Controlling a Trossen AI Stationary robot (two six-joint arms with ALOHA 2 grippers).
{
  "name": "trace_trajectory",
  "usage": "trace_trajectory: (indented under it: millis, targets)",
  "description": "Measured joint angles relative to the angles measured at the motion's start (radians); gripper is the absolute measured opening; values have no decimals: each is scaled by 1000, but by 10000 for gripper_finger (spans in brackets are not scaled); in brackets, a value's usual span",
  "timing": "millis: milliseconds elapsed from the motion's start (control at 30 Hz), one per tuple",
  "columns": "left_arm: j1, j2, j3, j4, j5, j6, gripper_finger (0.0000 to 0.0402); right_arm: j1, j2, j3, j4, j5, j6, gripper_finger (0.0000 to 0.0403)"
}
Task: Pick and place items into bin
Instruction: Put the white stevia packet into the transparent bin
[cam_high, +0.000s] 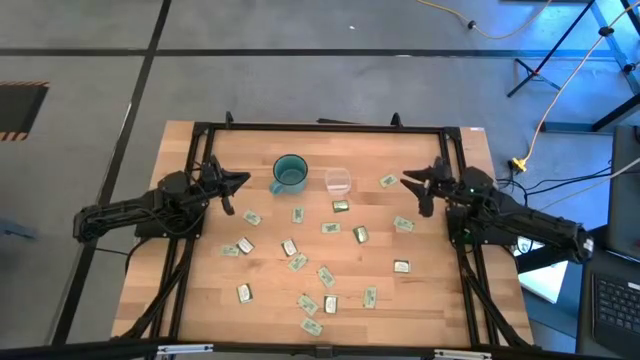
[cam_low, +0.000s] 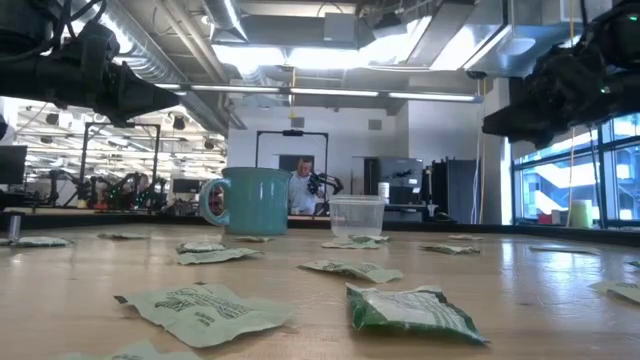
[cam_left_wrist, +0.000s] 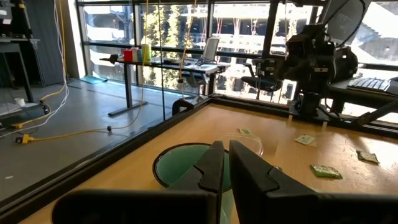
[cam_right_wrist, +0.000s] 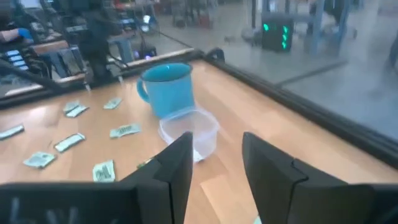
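Looks like the start of a pick cycle, nothing held: approx twenty small flat wrapped packets, pale green or silver-gold (cam_high: 326, 277), lie scattered over the wooden table (cam_high: 440, 300), and the small clear plastic cup (cam_high: 337, 181) sits toward the far edge, just beside the teal handled mug (cam_high: 290, 173); cup seems empty, tho it's small in the high view. Left gripper (cam_high: 237, 182) hangs above the table on the mug's side, jaws nearly together, w/ nothing between. Right gripper (cam_high: 410, 181) hovers opposite, past the cup, jaws apart & empty. Next move prob calls for the right arm dropping onto a nearby packet, e.g. the one by its tips (cam_high: 388, 181), pinching flat, then carrying it over the cup
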Motion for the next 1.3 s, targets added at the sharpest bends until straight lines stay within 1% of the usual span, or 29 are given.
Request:
trace_trajectory:
  millis: [133,300,400,500,633,733,867,1033,1067,1200,1300]
  targets:
    - [0,0,0,0,-2,0,19,0,187,86,-47,17,64,134]
    - [0,0,0,0,-2,0,19,0,467,220,-154,17,123,103]
    - [0,0,0,0,-2,0,19,-1,625,302,-209,17,111,86]
    - [0,0,0,0,-2,0,19,-1,755,368,-228,17,104,77]
    - [0,0,0,0,-2,0,19,-1,893,436,-229,18,104,74]
    - [0,0,0,0,-2,0,19,-1,975,474,-262,18,104,75]
    - [0,0,0,0,-2,0,19,-1,1049,516,-334,22,99,77]
    - [0,0,0,0,-2,0,19,-6,1107,528,-346,147,130,77]
    - [0,0,0,0,-2,0,19,-12,1117,528,-348,157,130,77]
    - [0,0,0,0,-2,0,19,-36,1161,528,-339,160,151,77]
    - [0,0,0,0,-2,0,19,-52,1194,528,-337,160,152,88]
